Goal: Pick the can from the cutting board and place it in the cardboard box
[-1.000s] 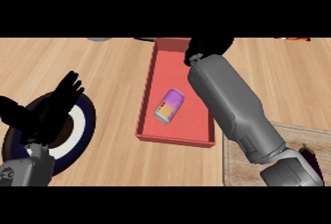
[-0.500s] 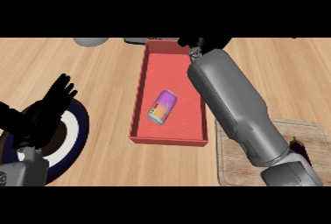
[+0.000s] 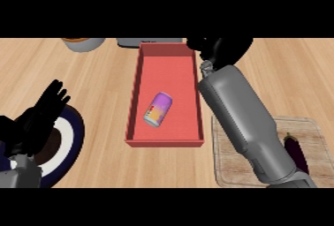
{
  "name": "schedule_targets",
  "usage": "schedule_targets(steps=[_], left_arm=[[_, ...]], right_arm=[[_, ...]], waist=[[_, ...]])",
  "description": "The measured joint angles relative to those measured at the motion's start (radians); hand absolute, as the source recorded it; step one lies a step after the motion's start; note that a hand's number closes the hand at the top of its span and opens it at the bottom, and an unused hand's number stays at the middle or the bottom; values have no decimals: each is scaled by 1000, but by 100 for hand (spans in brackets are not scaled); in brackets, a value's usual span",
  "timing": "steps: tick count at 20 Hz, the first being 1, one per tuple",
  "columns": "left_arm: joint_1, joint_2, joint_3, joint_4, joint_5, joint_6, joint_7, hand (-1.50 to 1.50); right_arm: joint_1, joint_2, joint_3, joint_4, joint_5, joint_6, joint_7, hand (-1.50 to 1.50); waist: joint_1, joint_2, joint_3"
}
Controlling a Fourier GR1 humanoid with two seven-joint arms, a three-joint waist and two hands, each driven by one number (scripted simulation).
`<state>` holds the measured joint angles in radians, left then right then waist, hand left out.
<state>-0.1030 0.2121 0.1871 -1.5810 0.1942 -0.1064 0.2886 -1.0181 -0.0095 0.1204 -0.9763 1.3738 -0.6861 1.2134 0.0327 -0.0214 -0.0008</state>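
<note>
A purple and orange can [image 3: 158,109] lies on its side on the floor of the long red box [image 3: 140,86], near the box's middle, with nothing touching it. My right hand [image 3: 220,48] is stretched far forward past the box's far right corner, its fingers curled and holding nothing. The grey right forearm runs along the box's right wall. The light wooden cutting board [image 3: 312,132] lies at the lower right, partly under that arm. My left hand [image 3: 40,114] rests open with fingers up at the left edge.
A dark purple eggplant [image 3: 297,152] lies on the cutting board. A plate with a dark blue rim [image 3: 73,141] sits under my left hand. At the far edge stand a grey bowl [image 3: 83,43] and a grey flat object [image 3: 150,42].
The view has shifted, so the box and can sit further left. My right hand is now to the right of the box's far right corner; the can lies still.
</note>
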Motion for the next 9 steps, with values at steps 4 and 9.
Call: schedule_targets(steps=[4, 9], left_arm=[[12, -2, 3, -12, 0, 6, 5, 0], [33, 7, 20, -16, 14, -6, -7, 0]], right_arm=[[95, 3, 48, -110, 10, -31, 19, -150], [235, 5, 121, -250, 36, -58, 36, -150]], waist=[[-11, -5, 0], [-20, -6, 0]])
